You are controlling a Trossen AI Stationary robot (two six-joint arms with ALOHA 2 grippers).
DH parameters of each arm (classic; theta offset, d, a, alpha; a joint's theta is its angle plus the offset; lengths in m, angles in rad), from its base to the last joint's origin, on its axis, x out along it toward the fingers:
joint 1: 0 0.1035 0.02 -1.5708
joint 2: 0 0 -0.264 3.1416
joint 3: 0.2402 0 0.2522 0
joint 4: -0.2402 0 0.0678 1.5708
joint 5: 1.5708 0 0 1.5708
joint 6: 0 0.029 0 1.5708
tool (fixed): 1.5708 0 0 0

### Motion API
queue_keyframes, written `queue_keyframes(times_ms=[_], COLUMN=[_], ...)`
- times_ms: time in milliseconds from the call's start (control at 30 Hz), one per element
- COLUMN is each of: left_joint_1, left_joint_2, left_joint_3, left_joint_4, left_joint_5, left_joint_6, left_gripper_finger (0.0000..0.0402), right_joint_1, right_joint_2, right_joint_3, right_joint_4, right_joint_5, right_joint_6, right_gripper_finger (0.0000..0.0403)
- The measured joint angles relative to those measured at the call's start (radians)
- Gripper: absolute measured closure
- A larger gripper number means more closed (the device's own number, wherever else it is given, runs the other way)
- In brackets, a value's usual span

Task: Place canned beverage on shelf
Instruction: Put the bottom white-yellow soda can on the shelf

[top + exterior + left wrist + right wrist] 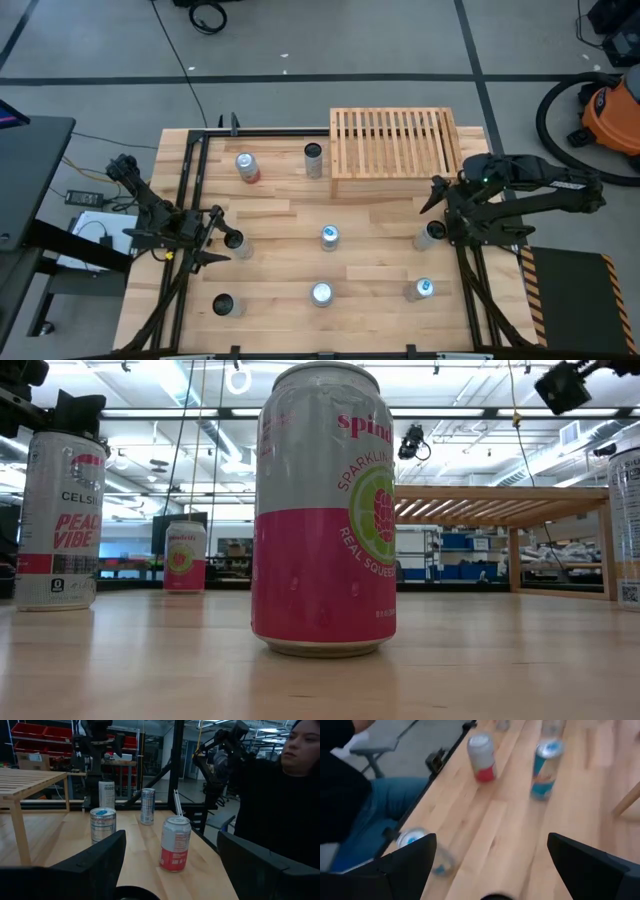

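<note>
Fingers (95,860) of the left gripper (213,240) set apart, at 9 o'clock on the counter (380,275), with the dark top of a left-side can (235,243) low between them; cannot tell whether touching it. Fingers (405,857) of the right gripper (437,216) spread wide, at 3 o'clock on the counter, with a right-side can (430,235) just beside them and not clamped. Counted outward from there: eight cans in all, every one upright on the bare wood of the counter and none on the slats. Two of them at the fingers, as told. One centre can (329,237) at the middle of the counter, between the two grippers. Three along the near edge: a dark-topped near can (225,305) at 7 o'clock, a silver near can (321,294) at 6 o'clock, a blue-topped near can (420,290) at 5 o'clock. Two toward the far edge: a pink can (246,167) at 11 o'clock and a dark far can (314,160) at 12 o'clock, just beside the shelf. One shelf (395,142), a light-wood slatted rack, at 1 o'clock against the far edge of the counter, well apart from the left gripper and nearer the right one. Two arms, one to each side. One person (280,795) in dark clothing seated close beyond the counter's edge in the left wrist view. One orange vacuum (612,112) on the floor at 2 o'clock, off the counter.
</note>
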Motion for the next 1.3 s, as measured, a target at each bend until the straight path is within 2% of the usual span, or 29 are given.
queue_keyframes(times_ms=[167, 400, 767, 1300], left_joint_1=[0.0, 0.0, 0.0, 0.0], left_joint_2=[0.0, 0.0, 0.0, 0.0], left_joint_3=[0.0, 0.0, 0.0, 0.0], left_joint_4=[0.003, 0.004, 0.004, 0.001], left_joint_5=[0.0, 0.0, 0.0, 0.0], left_joint_6=[0.0, 0.001, 0.0, 0.0], left_gripper_finger=[0.0086, 0.0086, 0.0086, 0.0086], right_joint_1=[0.0, 0.0, 0.0, 0.001], right_joint_2=[0.011, 0.036, 0.057, 0.108], right_joint_3=[0.0, 0.0, -0.051, -0.053], right_joint_4=[-0.138, -0.203, -0.224, -0.212], right_joint_5=[0.011, 0.133, 0.132, 0.106], right_joint_6=[-0.035, -0.081, -0.048, -0.009], right_gripper_finger=[0.0013, 0.002, 0.002, 0.0021])
